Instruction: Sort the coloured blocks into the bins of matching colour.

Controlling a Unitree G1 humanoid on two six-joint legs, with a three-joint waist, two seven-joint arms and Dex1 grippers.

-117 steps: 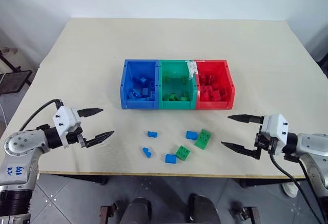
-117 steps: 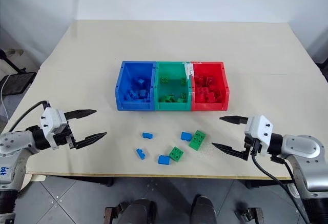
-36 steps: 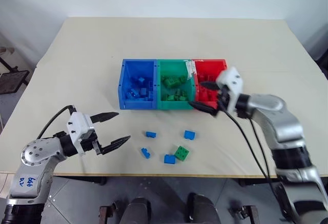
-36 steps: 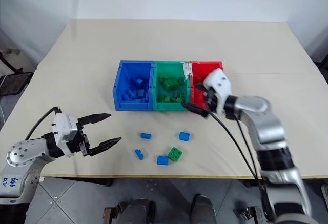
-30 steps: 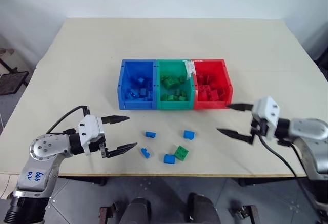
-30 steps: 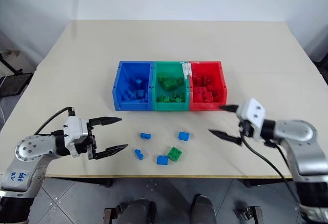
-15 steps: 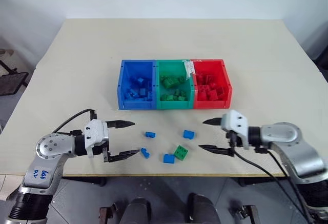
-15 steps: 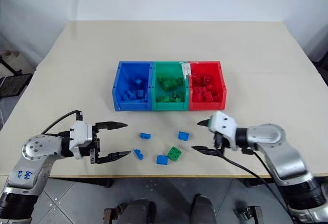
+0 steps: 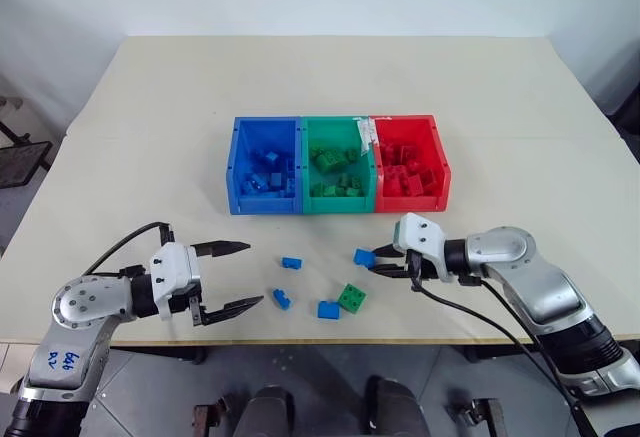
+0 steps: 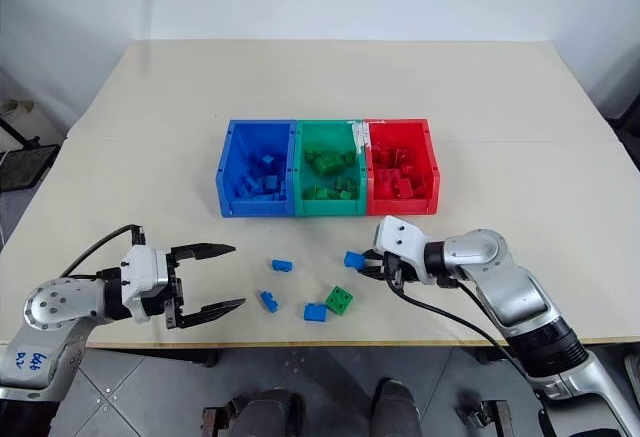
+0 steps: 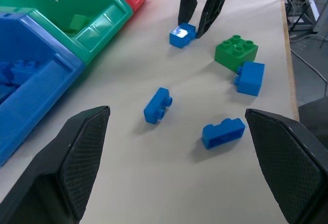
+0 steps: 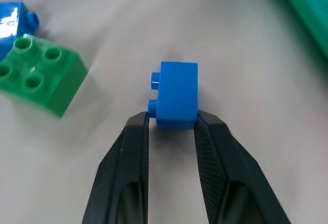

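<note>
Gripping a blue block [image 12: 177, 94] at centre frame, the right gripper [image 9: 383, 262] has its jaws clamped on the block's sides, and we judge it to rest on the surface [image 9: 520, 117], though contact is hard to confirm. We find the left gripper [image 9: 238, 276] at lower left with jaws wide apart, holding nothing. We note three more blue blocks [image 9: 292, 262] and one green block [image 9: 351, 297] loose at lower centre. We record the bins [image 9: 338, 164], blue, green and red, at mid frame, each containing blocks of matching colour.
</note>
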